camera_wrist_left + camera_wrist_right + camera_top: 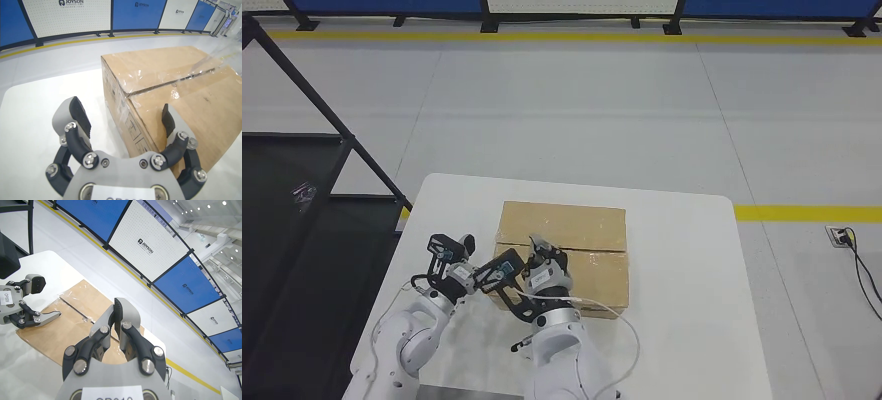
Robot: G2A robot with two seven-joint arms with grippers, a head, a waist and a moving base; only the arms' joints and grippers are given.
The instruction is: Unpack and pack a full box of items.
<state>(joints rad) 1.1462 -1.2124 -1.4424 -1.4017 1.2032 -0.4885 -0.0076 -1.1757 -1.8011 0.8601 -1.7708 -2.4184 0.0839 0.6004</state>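
Observation:
A closed cardboard box lies on the white table, its top seam covered with clear tape. My left gripper is open at the box's near left corner, one finger beside the side wall and the other over the top flap. It also appears in the right wrist view as the left gripper. My right gripper hovers above the box top with its pads pressed together. A taut strip of tape rises off the seam toward it. In the top view the left gripper and right gripper sit close together.
A black metal rack stands just left of the table. Bare table surface lies to the right of the box and in front of it. Fence panels ring the floor beyond.

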